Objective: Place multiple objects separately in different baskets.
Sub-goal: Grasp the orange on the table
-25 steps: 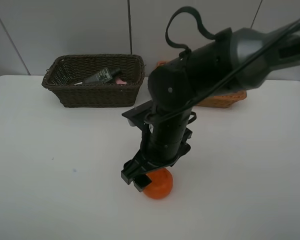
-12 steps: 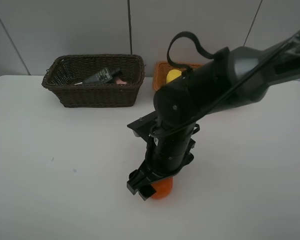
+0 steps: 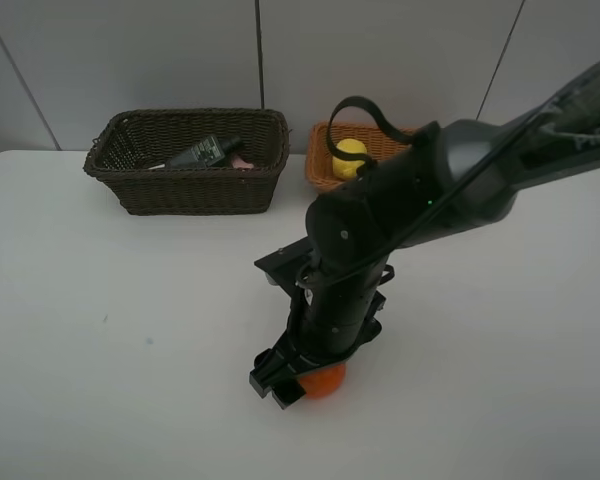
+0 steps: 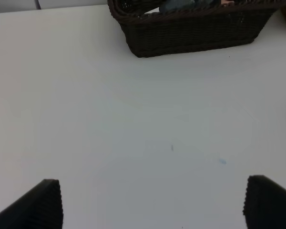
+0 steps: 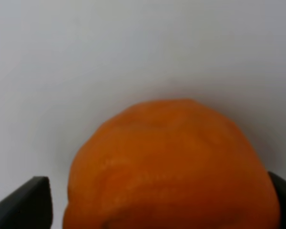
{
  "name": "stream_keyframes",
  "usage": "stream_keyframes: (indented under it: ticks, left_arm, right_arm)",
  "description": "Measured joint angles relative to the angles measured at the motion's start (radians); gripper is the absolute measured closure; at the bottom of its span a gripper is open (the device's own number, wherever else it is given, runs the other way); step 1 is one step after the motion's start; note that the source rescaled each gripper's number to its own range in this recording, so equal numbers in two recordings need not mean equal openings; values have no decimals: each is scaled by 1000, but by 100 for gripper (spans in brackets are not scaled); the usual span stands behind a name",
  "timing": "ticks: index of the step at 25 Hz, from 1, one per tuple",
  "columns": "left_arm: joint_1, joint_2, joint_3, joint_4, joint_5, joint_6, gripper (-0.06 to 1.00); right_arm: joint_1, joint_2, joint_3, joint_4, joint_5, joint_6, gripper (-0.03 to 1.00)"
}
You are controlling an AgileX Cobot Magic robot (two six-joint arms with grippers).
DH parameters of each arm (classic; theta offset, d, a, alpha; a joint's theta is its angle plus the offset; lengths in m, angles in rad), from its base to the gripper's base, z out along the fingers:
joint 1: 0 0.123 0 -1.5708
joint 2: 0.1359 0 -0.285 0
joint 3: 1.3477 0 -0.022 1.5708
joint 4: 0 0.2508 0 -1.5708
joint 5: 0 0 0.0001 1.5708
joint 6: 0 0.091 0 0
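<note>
Done: dark grey bottle (image 3: 202,152) lies in dark brown basket (image 3: 185,190); lemon (image 3: 350,152) in tan basket (image 3: 320,170) | Left: orange (image 3: 325,381) on table (image 3: 100,330), between spread fingers of right gripper (image 5: 157,200); ungripped, I'd judge | left gripper (image 4: 152,205) spread, empty

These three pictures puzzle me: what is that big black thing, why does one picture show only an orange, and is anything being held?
The black thing is a robot arm ending in a two-fingered claw, the right gripper. One camera looks down from high up; two sit on the arms' wrists. The right wrist camera is right above the orange, so it fills that picture. The claw's fingers stand open on either side of the orange, which lies on the white table; nothing is held. The left gripper is open over bare table. At the back stand a dark basket with a dark bottle and a light basket with a lemon.
</note>
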Motion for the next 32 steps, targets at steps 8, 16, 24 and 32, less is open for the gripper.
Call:
stream_keyframes:
  ticks: [8, 16, 24, 32]
  left_arm:
    - [0, 0, 0, 0, 0, 0, -6]
    - [0, 0, 0, 0, 0, 0, -6]
    - [0, 0, 0, 0, 0, 0, -6]
    - [0, 0, 0, 0, 0, 0, -6]
  right_arm:
    - [0, 1, 0, 60, -1, -45, -3]
    - [0, 1, 0, 89, -14, -77, -3]
    - [0, 1, 0, 95, 25, -130, 26]
    - [0, 1, 0, 129, 35, -142, 36]
